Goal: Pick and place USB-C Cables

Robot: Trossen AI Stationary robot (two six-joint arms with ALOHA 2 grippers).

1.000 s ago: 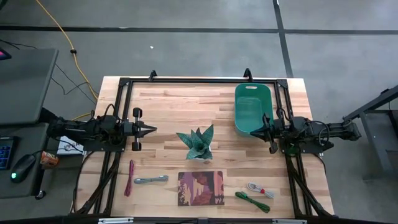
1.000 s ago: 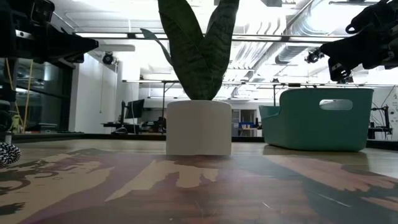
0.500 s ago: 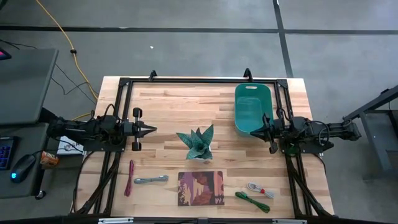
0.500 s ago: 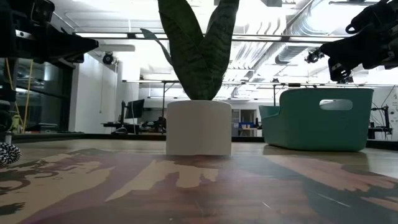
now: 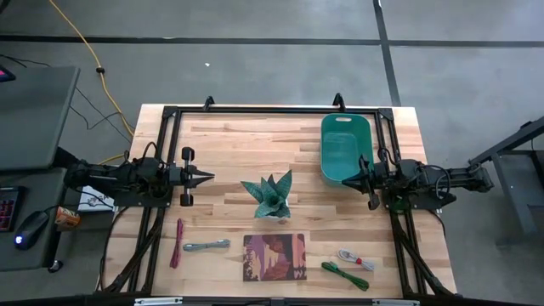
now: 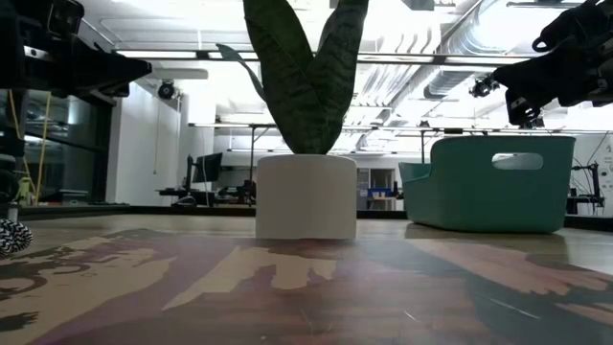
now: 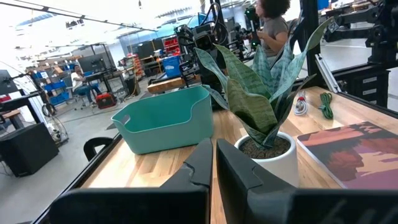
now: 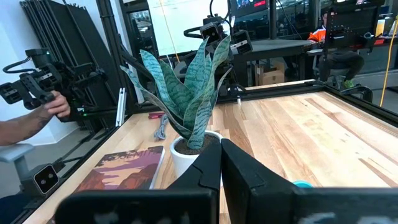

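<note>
From above, the four USB-C Cables lie untouched along the table's near edge: dark red and grey-silver left of the book, white and green to its right. Both arms wait at mid-table, the left hand and right hand pinched closed and empty, seemingly poised to start. At table height, the potted plant stands before the teal bin, the likely drop point. The left wrist camera glimpses the green and white coils beyond the plant.

Nothing is showing readable text — no label, brand, number or sign is standing out on anything on the table, on the arms, or in the room behind, and the book's cover is showing only a picture — no lettering.
</note>
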